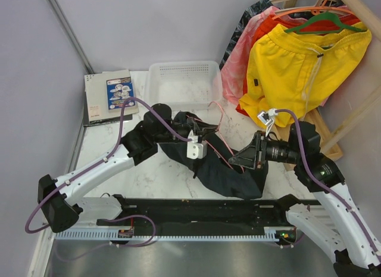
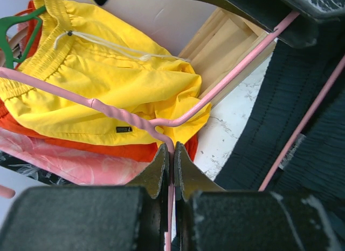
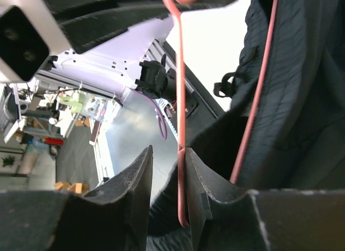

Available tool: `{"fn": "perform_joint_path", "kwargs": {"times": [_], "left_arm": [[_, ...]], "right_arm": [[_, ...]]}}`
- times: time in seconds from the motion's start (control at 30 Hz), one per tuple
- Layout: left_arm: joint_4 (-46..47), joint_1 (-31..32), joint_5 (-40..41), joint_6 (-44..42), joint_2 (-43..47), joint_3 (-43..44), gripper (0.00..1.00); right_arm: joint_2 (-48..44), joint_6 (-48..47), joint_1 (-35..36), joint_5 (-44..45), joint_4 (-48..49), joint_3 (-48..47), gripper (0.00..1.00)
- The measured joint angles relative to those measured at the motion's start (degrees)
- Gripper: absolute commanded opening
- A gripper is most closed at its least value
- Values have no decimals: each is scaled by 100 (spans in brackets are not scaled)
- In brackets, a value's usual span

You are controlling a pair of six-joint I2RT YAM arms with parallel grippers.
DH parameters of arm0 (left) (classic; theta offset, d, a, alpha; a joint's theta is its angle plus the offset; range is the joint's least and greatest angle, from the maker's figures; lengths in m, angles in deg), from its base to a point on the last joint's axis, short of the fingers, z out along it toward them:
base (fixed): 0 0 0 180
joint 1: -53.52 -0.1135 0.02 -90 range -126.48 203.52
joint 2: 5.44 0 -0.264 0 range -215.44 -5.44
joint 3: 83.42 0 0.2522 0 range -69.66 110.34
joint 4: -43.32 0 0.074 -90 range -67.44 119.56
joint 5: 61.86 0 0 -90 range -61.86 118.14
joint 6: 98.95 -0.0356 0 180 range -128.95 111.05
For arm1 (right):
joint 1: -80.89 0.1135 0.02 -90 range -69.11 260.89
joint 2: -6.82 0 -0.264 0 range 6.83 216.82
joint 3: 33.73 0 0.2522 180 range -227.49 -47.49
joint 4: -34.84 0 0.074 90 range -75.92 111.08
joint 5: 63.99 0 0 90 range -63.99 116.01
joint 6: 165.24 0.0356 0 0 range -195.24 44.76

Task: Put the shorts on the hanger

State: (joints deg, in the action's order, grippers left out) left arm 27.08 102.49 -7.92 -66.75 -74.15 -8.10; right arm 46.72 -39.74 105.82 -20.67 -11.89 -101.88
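The dark shorts hang bunched between my two grippers above the table, with the thin pale-pink hanger threaded through them. My left gripper is shut on the hanger's wire near its neck; in the left wrist view the gripper pinches the pink hanger beside the ribbed shorts. My right gripper is at the shorts' right end. In the right wrist view the gripper is open; the hanger runs between the fingers, against the right one, with the shorts alongside.
A white basket and a booklet lie at the back. Yellow shorts on a green hanger, plus orange and pink clothes, hang on a wooden rack at the right. A black rail runs along the front.
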Motion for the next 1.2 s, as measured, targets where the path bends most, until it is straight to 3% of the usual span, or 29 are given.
{"fn": "perform_joint_path", "kwargs": {"times": [0.07,0.1,0.2,0.53,0.57,0.67,0.73,0.77,0.83,0.87,0.9,1.2], "left_arm": [[92,-15,0,15,0,9,2],[122,-15,0,22,0,13,2],[168,-13,0,31,0,13,2],[721,-125,55,337,-306,166,2],[772,-129,57,380,-376,221,2],[916,-129,48,501,-577,420,2],[960,-127,37,568,-667,535,14],[977,-127,37,599,-704,592,34],[986,-125,114,717,-761,717,55],[994,-136,210,761,-774,776,88],[990,-151,293,796,-776,811,97],[673,-208,1217,1532,-319,907,99]], "right_arm": [[-42,90,-50,-2,0,83,35],[-44,133,-72,-4,7,107,26],[-44,289,-140,-57,46,149,10],[116,988,-463,-452,337,-46,9],[129,1036,-490,-452,339,-81,0],[146,1209,-577,-450,341,-188,0],[146,1307,-651,-459,348,-247,0],[146,1360,-695,-466,350,-291,0],[149,1405,-774,-507,308,-396,0],[144,1405,-798,-575,238,-483,0],[138,1392,-837,-610,129,-610,0],[-149,1502,-1792,-267,-767,-1934,0]]}}
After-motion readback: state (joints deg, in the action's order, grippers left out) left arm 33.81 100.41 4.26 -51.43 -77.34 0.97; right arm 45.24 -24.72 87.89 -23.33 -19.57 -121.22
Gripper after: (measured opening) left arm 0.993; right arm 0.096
